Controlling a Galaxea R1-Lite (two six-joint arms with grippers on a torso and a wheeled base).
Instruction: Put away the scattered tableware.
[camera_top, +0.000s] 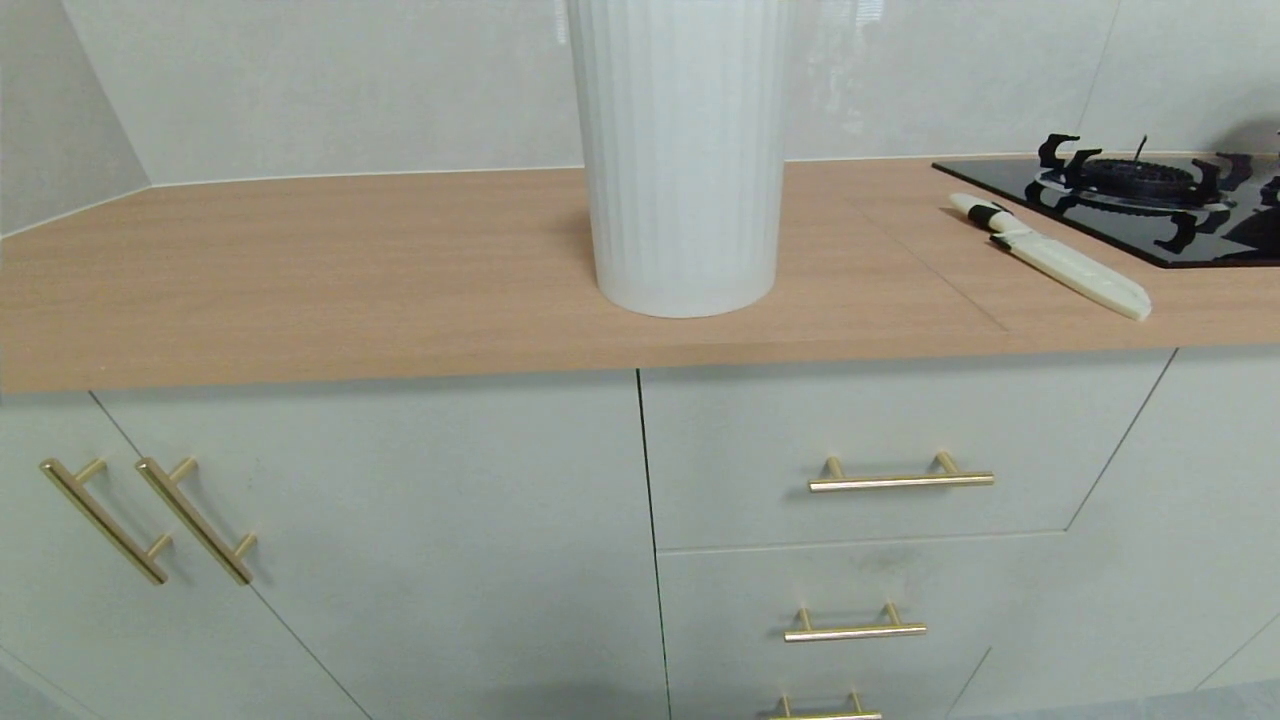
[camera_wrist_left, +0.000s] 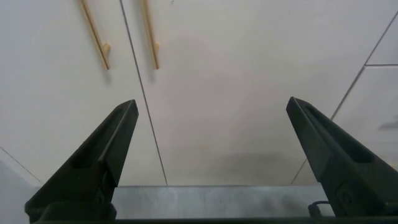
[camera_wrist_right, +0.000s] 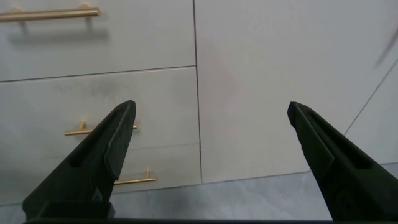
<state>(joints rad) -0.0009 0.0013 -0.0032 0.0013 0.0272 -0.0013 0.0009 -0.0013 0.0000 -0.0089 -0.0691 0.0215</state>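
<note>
1. Knife: lies flat on the counter, just beside the hob, well apart from the holder.
2. Holder: white, ribbed, upright on the counter.
3. Left gripper: fingers spread wide, grasping nothing; faces cabinet doors with two brass handles.
4. Right gripper: fingers spread wide, empty; faces the drawers.

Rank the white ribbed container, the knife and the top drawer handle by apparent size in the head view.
1. white ribbed container, by far.
2. knife.
3. top drawer handle, close to the knife in length but thinner.
</note>
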